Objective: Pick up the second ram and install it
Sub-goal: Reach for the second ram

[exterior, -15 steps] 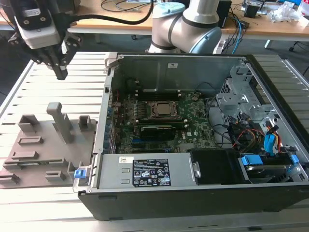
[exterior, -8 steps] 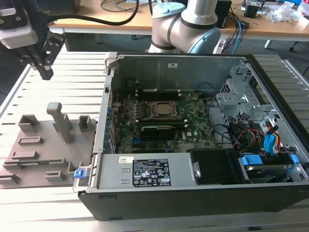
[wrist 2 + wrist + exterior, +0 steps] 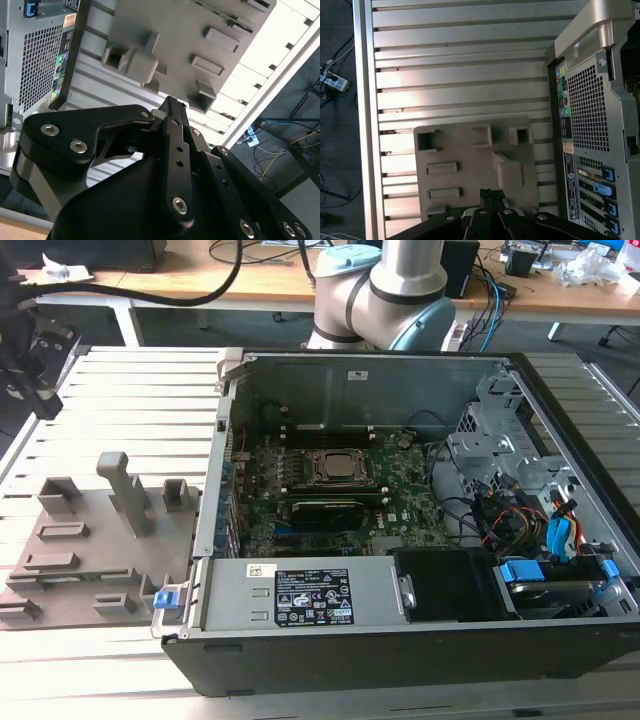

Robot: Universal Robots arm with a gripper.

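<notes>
Currently claw [image 3: 170, 103] looks closed and empty, near the grey tray [image 3: 470, 160]. Ram stick [image 3: 227, 17] lies on the tray, left of the computer case [image 3: 340, 390]. Risk: coming down closed would strike the stick; an off-centre grip could tilt it.

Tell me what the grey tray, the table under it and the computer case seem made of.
Tray: likely plastic; matte, even grey, with moulded blocks and pockets.
Table: probably aluminium; pale silvery slats with soft sheen and long grooves.
Computer case: seemingly sheet metal; thin bare grey walls, folded edges, punched vent holes.
</notes>
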